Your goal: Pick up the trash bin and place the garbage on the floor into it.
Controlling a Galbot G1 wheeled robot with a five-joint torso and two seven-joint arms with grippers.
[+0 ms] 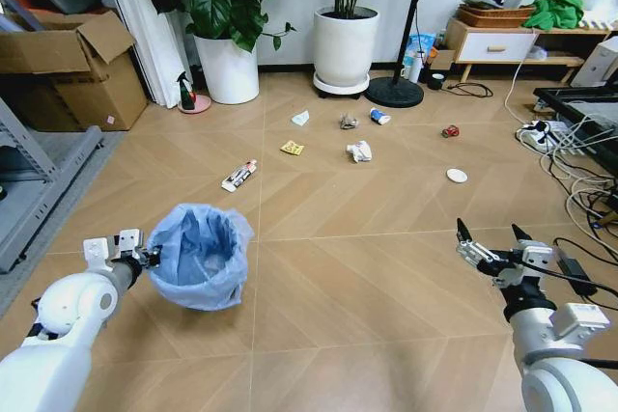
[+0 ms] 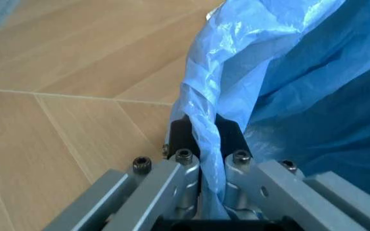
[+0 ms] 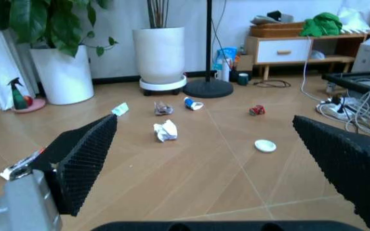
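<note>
Trash bin [image 1: 200, 258]: small, round, lined with a wrinkled light-blue bag; sits at the near left of the floor [image 1: 367, 267], tipped toward the camera in the head view. Whether it is lifted clear of the floor cannot be told.

Left tool [image 1: 147, 256]: at the bin's left rim, fingers [image 2: 179, 137] clamped together on a fold of the blue bag [image 2: 288, 86] at the edge, seen close in the left wrist view.

Right tool [image 1: 491, 234]: at the near right, above bare floor, well apart from the bin; its two dark fingers [image 3: 85, 159] spread wide, nothing between them.

Garbage, scattered on the floor farther out, between the bin and the back wall:
- white-red tube [image 1: 238, 176], nearest the bin
- yellow wrapper [image 1: 292, 148]
- white paper wad [image 1: 359, 151]
- pale paper scrap [image 1: 301, 118]
- grey wrapper [image 1: 349, 122]
- blue-white can [image 1: 379, 116], just beside the grey wrapper
- red can [image 1: 450, 130], off to the right
- white disc [image 1: 457, 176], right of centre

Other items: two white plant pots [image 1: 345, 45] against the wall, a green spray bottle [image 1: 185, 92] beside the left one, a cardboard box [image 1: 72, 69] at far left, loose cables [image 1: 579, 180] along the right edge.
</note>
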